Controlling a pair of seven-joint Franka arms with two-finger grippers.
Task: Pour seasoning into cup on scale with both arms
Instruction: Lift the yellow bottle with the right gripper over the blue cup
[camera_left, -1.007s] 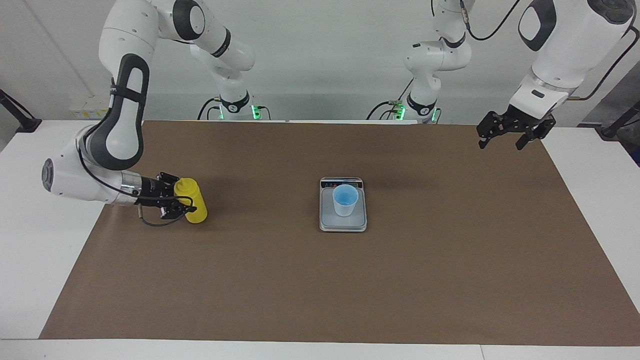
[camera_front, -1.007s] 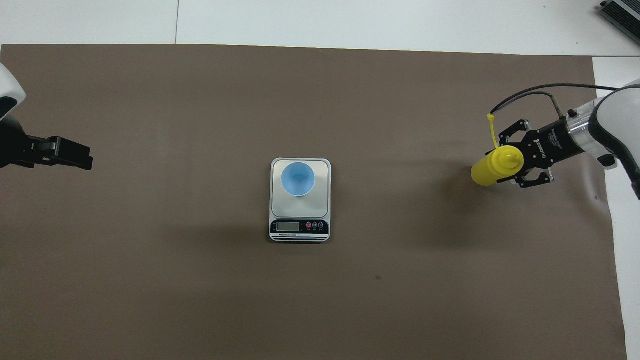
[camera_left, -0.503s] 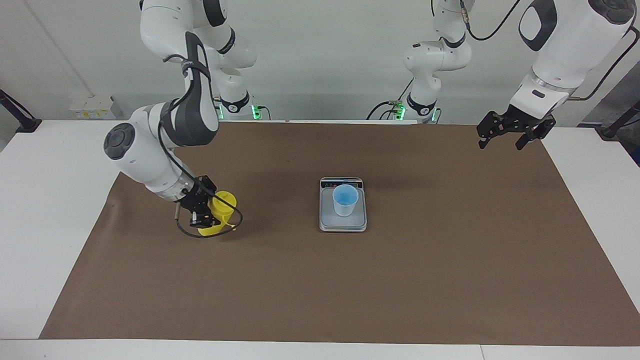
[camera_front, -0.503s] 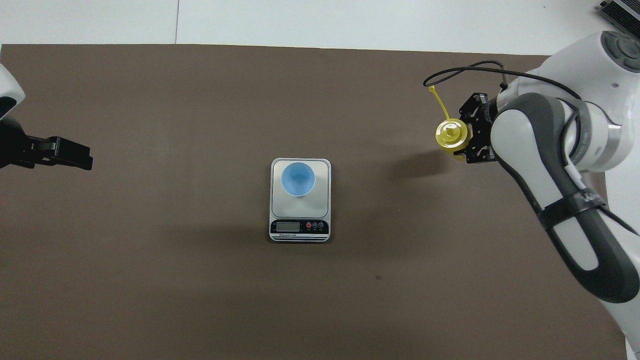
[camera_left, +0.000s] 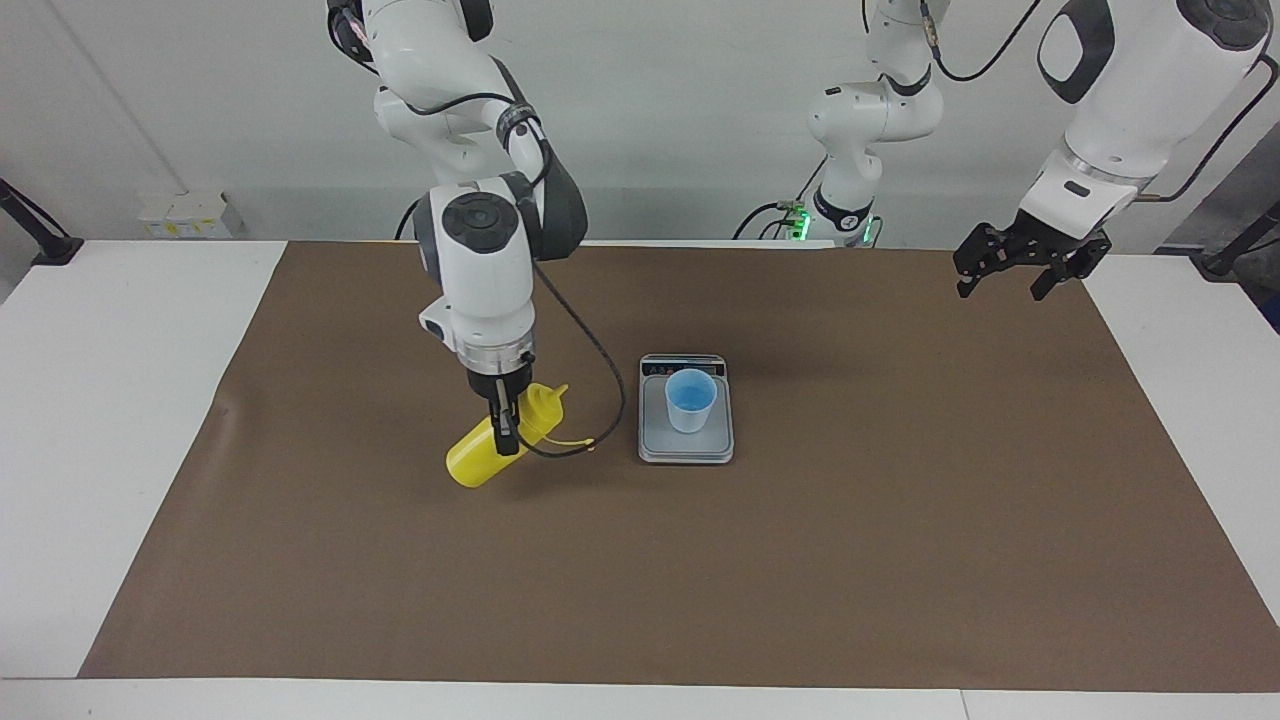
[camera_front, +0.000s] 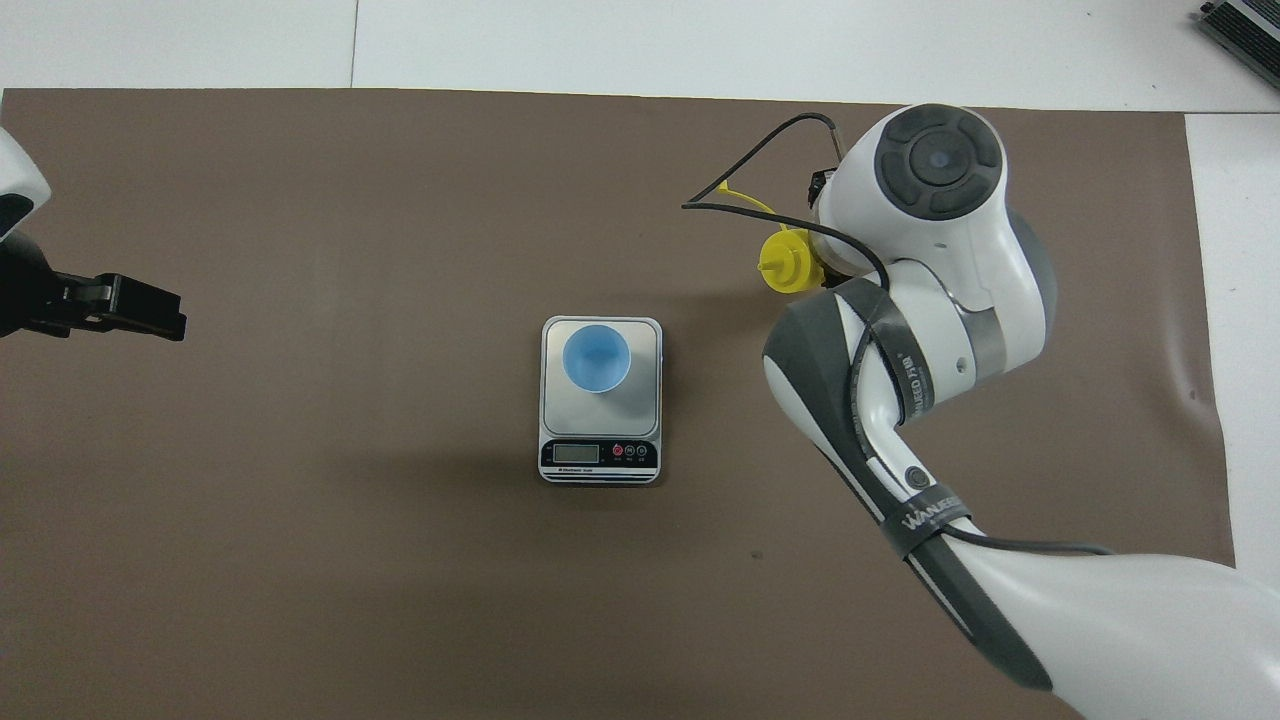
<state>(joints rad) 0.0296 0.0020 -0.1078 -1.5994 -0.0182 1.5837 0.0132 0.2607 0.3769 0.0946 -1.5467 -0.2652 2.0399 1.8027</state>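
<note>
My right gripper (camera_left: 507, 432) is shut on the yellow seasoning bottle (camera_left: 478, 458) and holds it tilted over the mat beside the scale, toward the right arm's end. Its nozzle (camera_left: 549, 398) points toward the scale, and the tethered cap (camera_left: 589, 443) dangles. In the overhead view only the nozzle end of the bottle (camera_front: 786, 270) shows; the right arm's wrist hides the gripper. The light blue cup (camera_left: 690, 399) (camera_front: 596, 358) stands upright on the silver scale (camera_left: 686, 448) (camera_front: 600, 456). My left gripper (camera_left: 1003, 284) (camera_front: 150, 310) waits open and empty over the mat's edge at the left arm's end.
A brown mat (camera_left: 800, 560) covers most of the white table (camera_left: 90, 400). A black cable (camera_left: 600, 360) loops from the right wrist down beside the bottle. A grey device (camera_front: 1242, 28) lies at the table's corner farthest from the robots.
My right arm has swung in from the mat's end and carried the bottle close to the scale. The bottle has turned so its nozzle faces the scale. The left arm has not moved.
</note>
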